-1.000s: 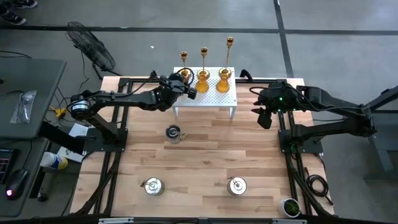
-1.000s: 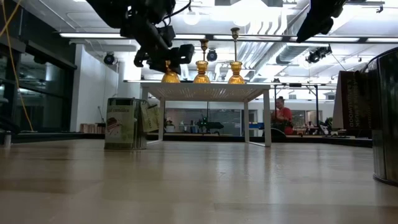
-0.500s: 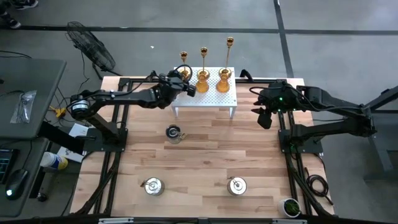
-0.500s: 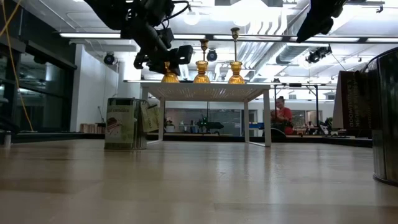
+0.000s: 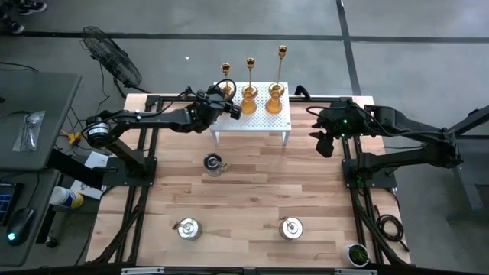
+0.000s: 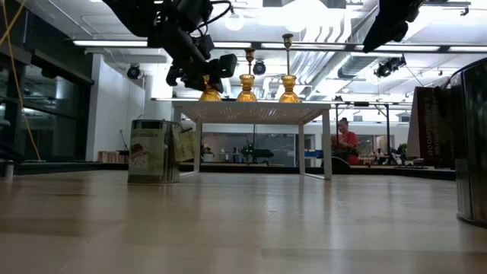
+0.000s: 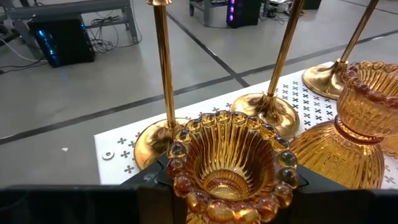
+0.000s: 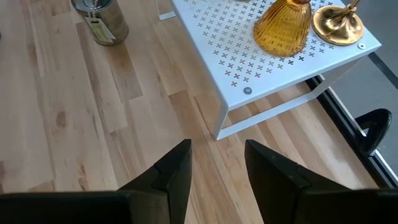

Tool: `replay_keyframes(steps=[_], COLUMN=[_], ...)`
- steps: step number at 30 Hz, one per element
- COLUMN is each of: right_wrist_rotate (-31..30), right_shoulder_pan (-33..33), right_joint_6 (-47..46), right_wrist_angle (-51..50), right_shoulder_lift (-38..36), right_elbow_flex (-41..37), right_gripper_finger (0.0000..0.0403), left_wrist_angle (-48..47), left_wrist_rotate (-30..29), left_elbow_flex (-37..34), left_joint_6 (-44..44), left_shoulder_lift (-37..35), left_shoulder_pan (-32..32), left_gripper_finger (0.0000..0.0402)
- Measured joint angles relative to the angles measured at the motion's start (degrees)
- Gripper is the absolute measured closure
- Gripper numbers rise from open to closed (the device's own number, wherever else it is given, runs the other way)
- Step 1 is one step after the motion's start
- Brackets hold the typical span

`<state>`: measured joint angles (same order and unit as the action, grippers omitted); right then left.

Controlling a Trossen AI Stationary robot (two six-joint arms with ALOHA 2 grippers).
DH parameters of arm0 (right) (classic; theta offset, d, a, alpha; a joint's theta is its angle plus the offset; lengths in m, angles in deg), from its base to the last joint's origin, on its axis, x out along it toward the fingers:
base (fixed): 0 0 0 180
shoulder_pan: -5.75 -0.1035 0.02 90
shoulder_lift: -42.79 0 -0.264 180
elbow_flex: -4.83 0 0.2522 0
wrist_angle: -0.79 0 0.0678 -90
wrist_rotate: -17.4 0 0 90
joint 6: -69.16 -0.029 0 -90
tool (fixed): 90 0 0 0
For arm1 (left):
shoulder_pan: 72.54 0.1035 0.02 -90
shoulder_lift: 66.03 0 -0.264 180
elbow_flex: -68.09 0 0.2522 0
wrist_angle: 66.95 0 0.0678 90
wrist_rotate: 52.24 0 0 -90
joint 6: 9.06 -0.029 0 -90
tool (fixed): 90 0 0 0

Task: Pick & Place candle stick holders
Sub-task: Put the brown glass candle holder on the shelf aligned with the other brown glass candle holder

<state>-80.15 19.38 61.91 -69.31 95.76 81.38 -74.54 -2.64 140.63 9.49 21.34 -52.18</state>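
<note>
My left gripper (image 5: 224,101) is at the left end of the white perforated rack (image 5: 267,121), shut on an amber cup (image 7: 229,163). Two more amber cups (image 5: 250,98) (image 5: 275,95) stand on the rack. Behind them three gold candlesticks (image 5: 226,72) (image 5: 250,66) (image 5: 282,55) stand on their round bases. Three silvery pots (image 5: 213,163) (image 5: 188,228) (image 5: 290,228) stand on the wooden table. My right gripper (image 5: 324,142) is open and empty above the table, right of the rack. My left gripper pinches the amber cup between its two fingers (image 7: 152,183), which stand on opposite sides just under the beaded rim (image 7: 186,130). The cup is upright, mouth up. In the low view its foot (image 6: 209,95) is level with the other cups' feet on the rack top; whether it rests there I cannot tell.
The rack stands on thin legs (image 6: 329,148) near the table's far edge. A person (image 6: 346,141) shows in the room beyond. A fan (image 5: 113,57) stands on the floor off the far left corner, and a small green-filled cup (image 5: 357,253) is at the near right.
My left gripper has hardly moved, holding the amber cup upright over the rack's left end.
</note>
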Motion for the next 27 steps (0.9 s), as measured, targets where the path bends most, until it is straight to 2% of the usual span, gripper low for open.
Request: replay_keyframes(steps=[10,27], right_wrist_rotate=[0.00,0.02], right_shoulder_pan=[0.00,-0.01], right_joint_6=[0.00,0.00], right_wrist_angle=[0.00,0.02], right_shoulder_lift=[0.00,0.00], right_elbow_flex=[0.00,0.00], right_gripper_finger=[0.0263,0.0263], left_wrist_angle=[-0.21,-0.30], left_wrist_rotate=[-0.02,0.37], left_elbow_flex=[0.00,0.00], left_joint_6=[2.70,2.34], left_shoulder_lift=[0.00,0.00], left_shoulder_pan=[0.53,1.44], left_gripper_finger=[0.0273,0.0273])
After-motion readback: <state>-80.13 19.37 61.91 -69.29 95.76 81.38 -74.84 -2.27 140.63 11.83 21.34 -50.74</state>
